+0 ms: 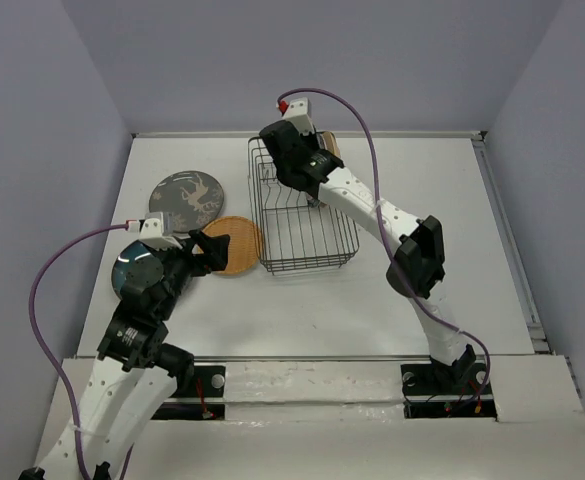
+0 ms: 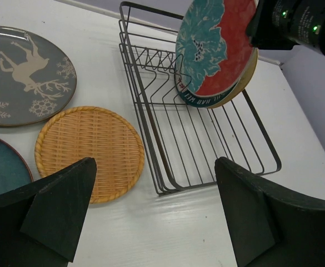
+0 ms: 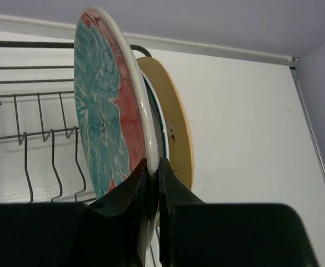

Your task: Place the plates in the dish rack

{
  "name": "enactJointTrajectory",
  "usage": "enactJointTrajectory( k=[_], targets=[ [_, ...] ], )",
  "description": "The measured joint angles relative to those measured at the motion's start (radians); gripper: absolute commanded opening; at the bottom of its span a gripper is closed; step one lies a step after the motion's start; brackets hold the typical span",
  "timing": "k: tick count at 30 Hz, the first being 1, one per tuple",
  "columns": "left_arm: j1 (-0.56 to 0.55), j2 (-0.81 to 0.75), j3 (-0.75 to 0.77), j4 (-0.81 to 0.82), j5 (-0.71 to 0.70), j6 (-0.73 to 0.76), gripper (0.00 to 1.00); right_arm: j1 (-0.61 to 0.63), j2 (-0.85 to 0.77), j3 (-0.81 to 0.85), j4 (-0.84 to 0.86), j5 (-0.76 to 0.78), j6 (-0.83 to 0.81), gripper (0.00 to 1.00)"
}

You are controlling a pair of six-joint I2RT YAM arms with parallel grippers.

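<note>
Firmly clamped, the right gripper (image 3: 153, 169) pinched the red-and-teal floral plate (image 3: 104, 122) by its rim, upright at the dish rack's (image 2: 151, 161) far end beside the tan plate (image 3: 179, 128). The left gripper (image 1: 215, 250) hung wide open and empty by the orange plate (image 2: 90, 150), left of the rack.

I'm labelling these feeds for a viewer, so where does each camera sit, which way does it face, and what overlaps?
Top external: above and behind the bases, looking down on the table; the left arm and right arm show.
Left wrist: low over the table's left, facing the dish rack past the orange plate; its open left gripper frames the bottom.
Right wrist: at the rack, looking along the floral plate; the right gripper pinches its rim.
Shared: both wrist views show the floral plate and rack.
</note>
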Motion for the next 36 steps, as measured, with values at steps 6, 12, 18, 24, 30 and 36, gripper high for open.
enactJointTrajectory(
  k=[6, 12, 18, 24, 30, 36],
  targets=[
    [0.000, 0.026, 0.000, -0.005, -0.004, 0.000, 0.99, 0.001, 0.023, -0.065, 0.026, -0.045, 0.050, 0.07],
    [0.000, 0.074, 0.000, -0.011, -0.011, -0.011, 0.99, 0.002, 0.023, -0.121, 0.068, -0.053, 0.116, 0.51],
    [0.000, 0.124, 0.000, -0.016, 0.008, -0.055, 0.97, -0.002, -0.012, -0.182, 0.098, -0.098, 0.141, 0.84],
    [0.019, 0.212, -0.008, -0.031, 0.009, -0.154, 0.92, 0.003, -0.182, -0.298, 0.118, -0.266, 0.110, 0.86],
    [0.059, 0.249, -0.117, -0.017, 0.008, -0.295, 0.90, 0.001, -0.497, -0.507, 0.217, -0.509, 0.097, 0.86],
    [0.068, 0.258, -0.224, 0.023, -0.045, -0.407, 0.87, 0.001, -0.776, -0.756, 0.341, -0.696, 0.090, 0.86]
  ],
)
